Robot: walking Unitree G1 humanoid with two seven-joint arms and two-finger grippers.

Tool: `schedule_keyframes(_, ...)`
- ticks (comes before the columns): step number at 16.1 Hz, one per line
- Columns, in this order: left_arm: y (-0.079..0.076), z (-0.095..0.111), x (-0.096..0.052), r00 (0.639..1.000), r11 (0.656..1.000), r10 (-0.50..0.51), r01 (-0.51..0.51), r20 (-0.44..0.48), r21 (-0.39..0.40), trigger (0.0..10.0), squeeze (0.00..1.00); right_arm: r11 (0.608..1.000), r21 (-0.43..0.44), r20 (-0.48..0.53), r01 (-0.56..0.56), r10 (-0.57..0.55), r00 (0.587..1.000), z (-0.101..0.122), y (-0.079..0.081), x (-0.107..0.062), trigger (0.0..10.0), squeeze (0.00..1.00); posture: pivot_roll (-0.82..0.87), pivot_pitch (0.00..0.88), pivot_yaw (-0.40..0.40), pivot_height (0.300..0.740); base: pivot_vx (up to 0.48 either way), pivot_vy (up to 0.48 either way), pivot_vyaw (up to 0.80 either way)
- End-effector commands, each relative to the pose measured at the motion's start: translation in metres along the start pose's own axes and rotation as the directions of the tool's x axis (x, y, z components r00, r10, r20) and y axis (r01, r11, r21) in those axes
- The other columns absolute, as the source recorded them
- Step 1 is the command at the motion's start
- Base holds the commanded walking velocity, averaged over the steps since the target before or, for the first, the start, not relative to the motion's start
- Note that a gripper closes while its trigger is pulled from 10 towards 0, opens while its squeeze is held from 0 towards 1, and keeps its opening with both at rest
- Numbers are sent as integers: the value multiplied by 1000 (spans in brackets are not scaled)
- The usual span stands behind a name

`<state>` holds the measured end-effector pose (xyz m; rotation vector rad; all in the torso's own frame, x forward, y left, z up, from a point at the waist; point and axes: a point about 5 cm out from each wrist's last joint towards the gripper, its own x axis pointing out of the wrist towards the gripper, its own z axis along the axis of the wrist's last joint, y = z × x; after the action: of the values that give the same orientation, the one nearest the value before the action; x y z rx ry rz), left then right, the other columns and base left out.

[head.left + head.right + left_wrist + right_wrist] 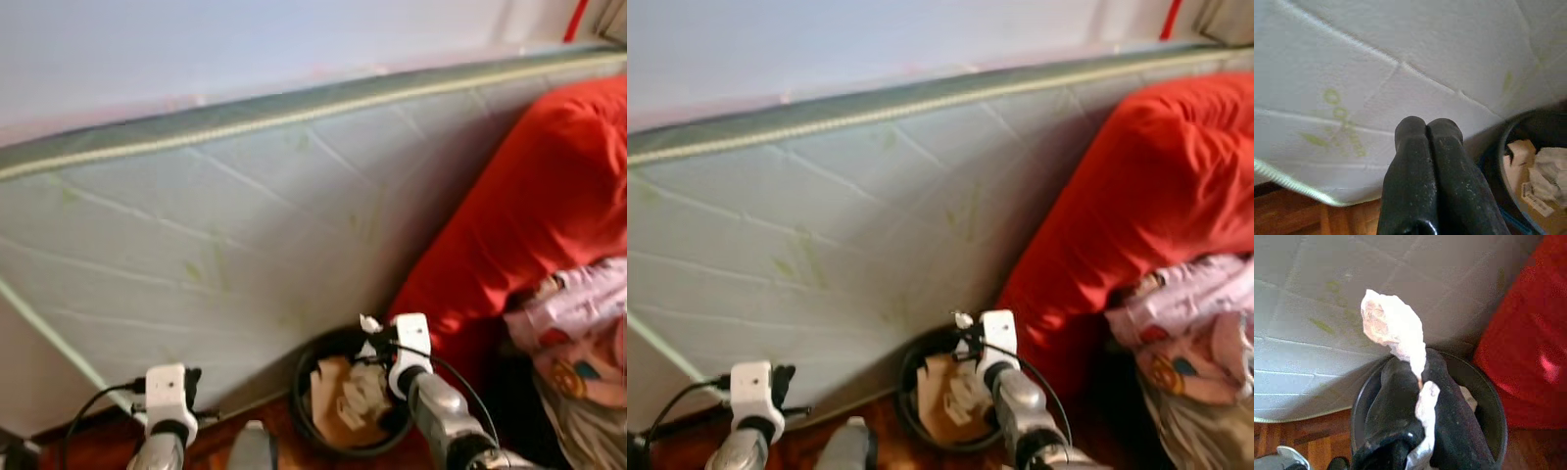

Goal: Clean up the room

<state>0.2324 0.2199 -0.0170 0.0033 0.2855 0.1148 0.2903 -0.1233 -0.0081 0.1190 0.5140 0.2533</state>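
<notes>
Head eyes look down at mattress; both wrist views close, sharing bin.

We see soft, even daylight; both eye views are slightly blurred, and the wrist views' near foreground is soft.

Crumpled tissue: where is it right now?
The crumpled tissue is pinched in the right gripper, right over the black bin beside the upright mattress.

This is a bedroom in a home: a quilted mattress stands on edge against the pale wall at twelve o'clock, a red blanket and heaped clothes at two o'clock, wooden floor underfoot.
</notes>
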Motion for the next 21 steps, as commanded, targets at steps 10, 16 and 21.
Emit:
schedule_keyframes(10, 9, 20, 0, 995, 999, 26, -23, 94, -30, 10000, 0, 999, -14, 16, 28, -28, 999, 11, -3, 3, 10000, 0, 281, 188, -72, 621, 0, 0, 0)
schedule_keyframes(16, 3, 26, 1, 994, 999, 23, -18, 104, -43, 10000, 0, 999, -26, 16, 37, -37, 999, 11, -9, 2, 10000, 0, 278, 227, -79, 607, 0, 0, 0)
schedule_keyframes(21, 0, 28, -2, 993, 998, 28, -22, 113, -55, 10000, 0, 999, -42, 22, 17, -16, 1000, 17, -6, 4, 10000, 0, 283, 240, -85, 607, 0, 0, 0)
